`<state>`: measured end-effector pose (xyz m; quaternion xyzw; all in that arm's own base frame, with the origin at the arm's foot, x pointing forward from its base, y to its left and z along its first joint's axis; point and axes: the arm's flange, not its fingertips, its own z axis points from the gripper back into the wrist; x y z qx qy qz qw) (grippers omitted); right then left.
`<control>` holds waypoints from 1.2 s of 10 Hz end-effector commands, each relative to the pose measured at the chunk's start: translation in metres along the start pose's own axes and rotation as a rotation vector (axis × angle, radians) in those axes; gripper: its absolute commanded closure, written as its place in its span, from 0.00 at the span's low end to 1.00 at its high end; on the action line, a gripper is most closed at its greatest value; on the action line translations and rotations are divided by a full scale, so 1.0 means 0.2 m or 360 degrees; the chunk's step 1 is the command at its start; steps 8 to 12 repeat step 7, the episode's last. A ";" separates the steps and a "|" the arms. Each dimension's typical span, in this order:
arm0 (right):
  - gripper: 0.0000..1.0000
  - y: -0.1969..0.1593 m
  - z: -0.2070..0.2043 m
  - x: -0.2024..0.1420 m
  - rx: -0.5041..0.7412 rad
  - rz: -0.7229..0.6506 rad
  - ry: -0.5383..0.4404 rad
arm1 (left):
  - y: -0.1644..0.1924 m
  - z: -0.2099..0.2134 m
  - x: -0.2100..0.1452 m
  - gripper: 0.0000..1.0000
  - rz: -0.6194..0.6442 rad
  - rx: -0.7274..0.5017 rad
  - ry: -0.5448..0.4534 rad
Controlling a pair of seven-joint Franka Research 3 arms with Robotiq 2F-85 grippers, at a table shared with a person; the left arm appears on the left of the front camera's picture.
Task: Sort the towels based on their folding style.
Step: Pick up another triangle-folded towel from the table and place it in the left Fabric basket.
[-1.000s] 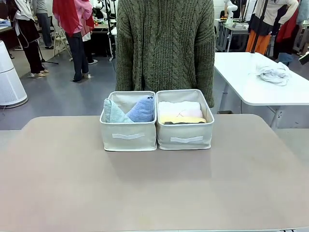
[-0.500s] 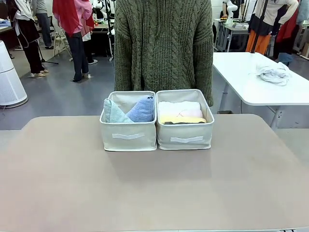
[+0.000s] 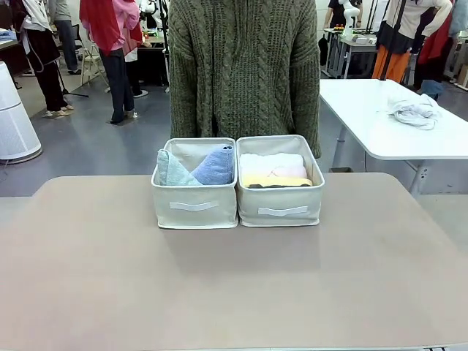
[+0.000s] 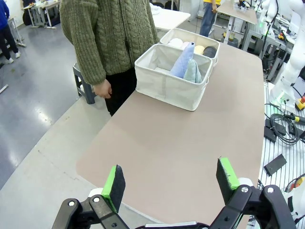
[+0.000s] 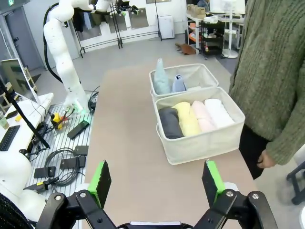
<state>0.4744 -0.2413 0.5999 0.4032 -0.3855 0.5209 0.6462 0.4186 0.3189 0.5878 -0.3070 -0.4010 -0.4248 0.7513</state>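
left gripper (image 4: 169, 182) is hanging above the table edge with its green-padded fingers spread wide, nothing between them; right gripper (image 5: 155, 182) same deal, jaws wide apart and empty, tilted down toward the tabletop

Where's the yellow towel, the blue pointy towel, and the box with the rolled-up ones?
yellow towel (image 5: 187, 119), right wrist view, top of the roll.
blue towel (image 4: 183, 60), left wrist view, side of the cone.
right box (image 3: 278, 208), front view, its front wall.
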 end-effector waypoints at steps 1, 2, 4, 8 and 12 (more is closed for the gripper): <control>0.00 0.01 0.00 -0.01 0.0003 0.0021 -0.0003 | -0.01 0.00 0.00 0.00 -0.0012 0.0002 -0.0004; 0.00 0.01 0.00 -0.01 0.0003 0.0021 -0.0003 | -0.01 0.00 0.00 0.00 -0.0012 0.0002 -0.0004; 0.00 0.01 0.00 -0.01 0.0003 0.0021 -0.0003 | -0.01 0.00 0.00 0.00 -0.0012 0.0002 -0.0004; 0.00 0.01 0.00 -0.01 0.0003 0.0021 -0.0003 | -0.01 0.00 0.00 0.00 -0.0012 0.0002 -0.0004; 0.00 0.01 0.00 -0.01 0.0003 0.0021 -0.0003 | -0.01 0.00 0.00 0.00 -0.0012 0.0002 -0.0004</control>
